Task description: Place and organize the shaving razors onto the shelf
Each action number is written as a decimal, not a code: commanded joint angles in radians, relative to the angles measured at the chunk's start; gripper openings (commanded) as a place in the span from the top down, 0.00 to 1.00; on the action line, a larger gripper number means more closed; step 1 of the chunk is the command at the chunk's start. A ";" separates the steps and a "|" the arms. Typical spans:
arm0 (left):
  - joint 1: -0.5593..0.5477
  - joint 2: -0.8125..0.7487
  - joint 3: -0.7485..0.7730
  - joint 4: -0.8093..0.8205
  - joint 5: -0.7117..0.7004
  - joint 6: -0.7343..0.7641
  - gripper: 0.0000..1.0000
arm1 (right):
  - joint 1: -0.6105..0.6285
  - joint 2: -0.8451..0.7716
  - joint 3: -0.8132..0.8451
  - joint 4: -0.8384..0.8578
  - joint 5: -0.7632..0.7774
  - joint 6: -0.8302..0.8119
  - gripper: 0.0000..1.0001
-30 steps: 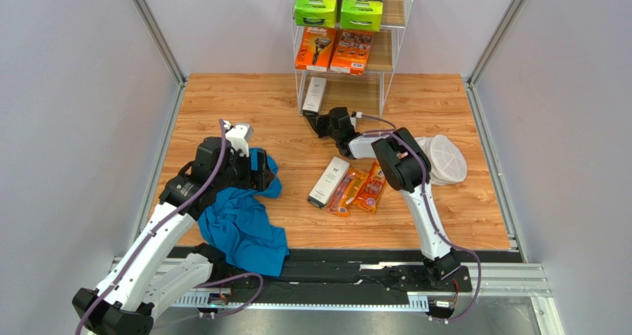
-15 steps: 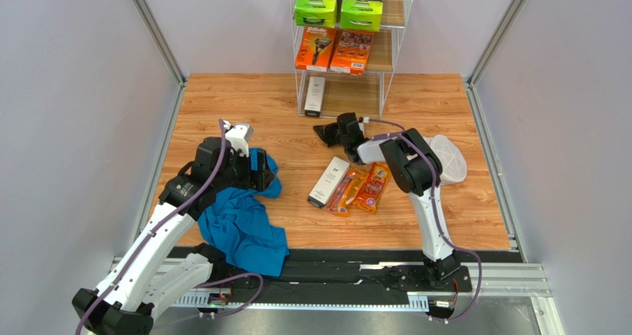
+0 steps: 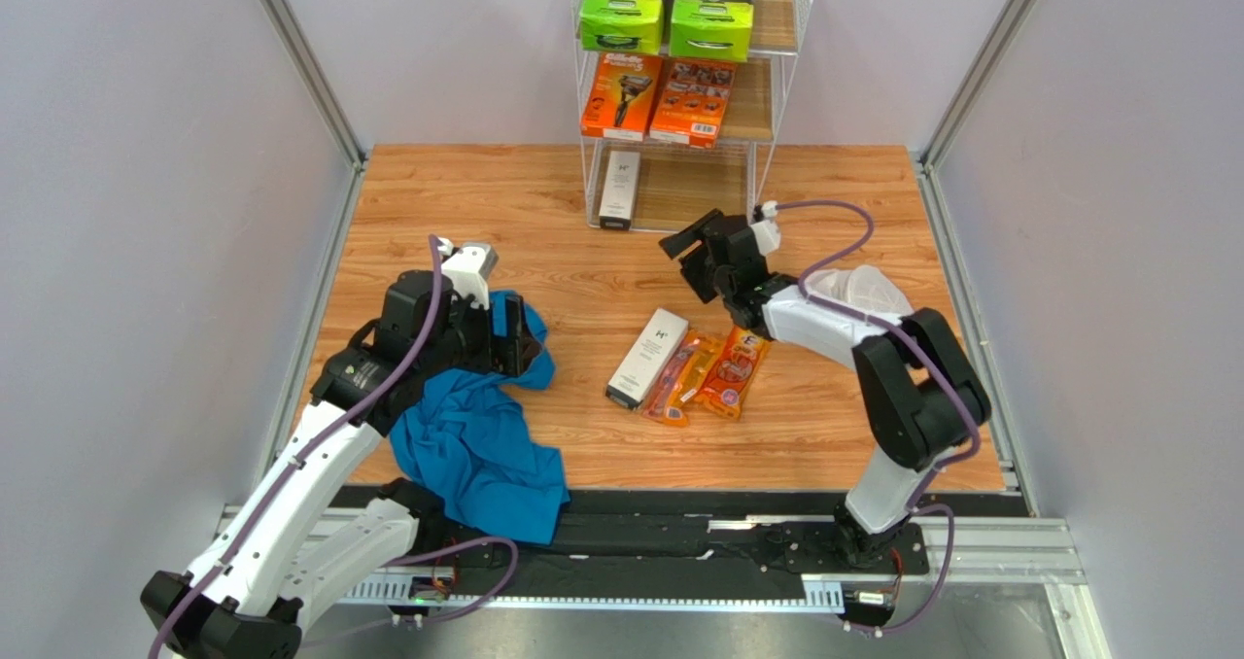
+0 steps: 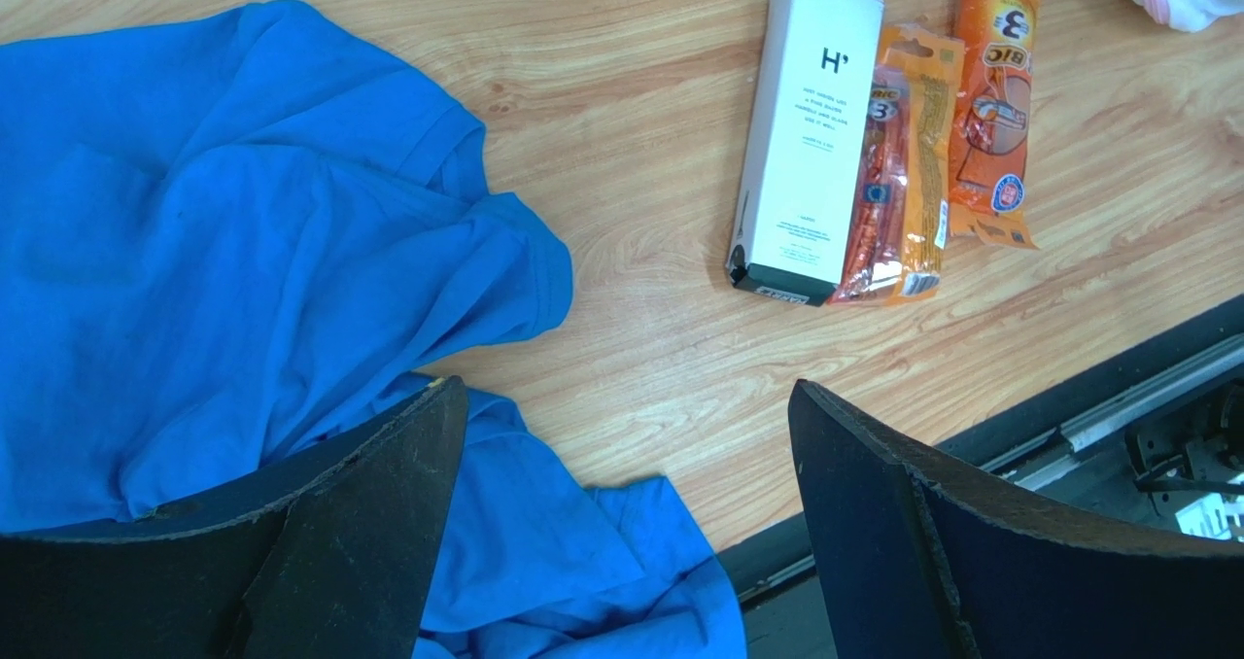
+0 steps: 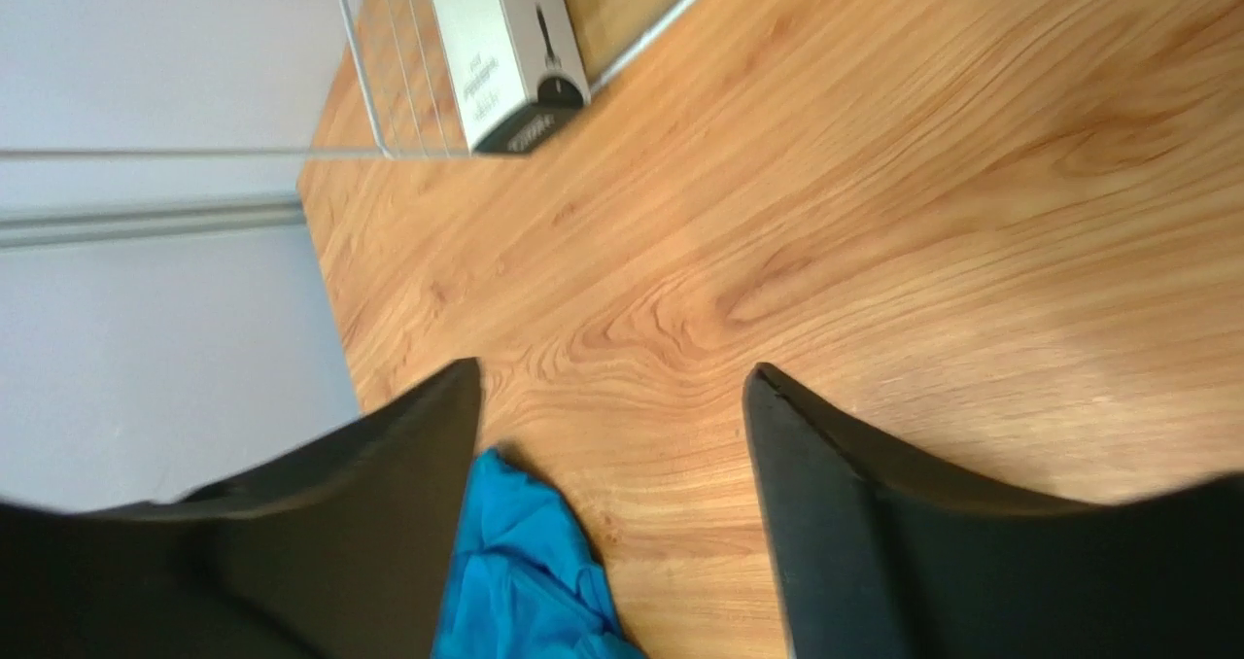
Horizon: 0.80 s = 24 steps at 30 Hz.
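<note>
Fingers (image 4: pixel 905 543) of the left gripper (image 4: pixel 621 441) stand wide and empty over a blue cloth (image 4: pixel 219 251). The right gripper (image 5: pixel 613 397) is parted, holding nothing, above the table (image 5: pixel 949 178) before the shelf (image 3: pixel 749 105). Shelf: two green-ended boxes (image 3: pixel 621 21) on top, two orange packs (image 3: pixel 622 95) in the middle, one white box (image 3: pixel 621 188) at the bottom. On the table lie a second white box (image 4: pixel 808 134), marked "H'", and two blister packs (image 4: pixel 993 105), one reading "3" and "BIC". Table wood-grained; walls (image 3: pixel 146 178) pale grey.
</note>
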 commanded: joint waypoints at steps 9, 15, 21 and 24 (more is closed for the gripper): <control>0.005 -0.016 0.021 0.020 0.025 0.029 0.10 | -0.068 -0.128 -0.012 -0.244 0.330 -0.295 0.00; 0.005 -0.016 0.018 0.022 0.030 0.030 0.11 | -0.156 -0.076 0.017 -0.246 0.346 -0.326 0.00; 0.005 -0.007 0.016 0.025 0.040 0.030 0.11 | -0.216 0.039 0.138 -0.246 0.286 -0.372 0.00; 0.005 -0.002 0.016 0.025 0.040 0.032 0.11 | -0.234 0.109 0.194 -0.237 0.240 -0.371 0.00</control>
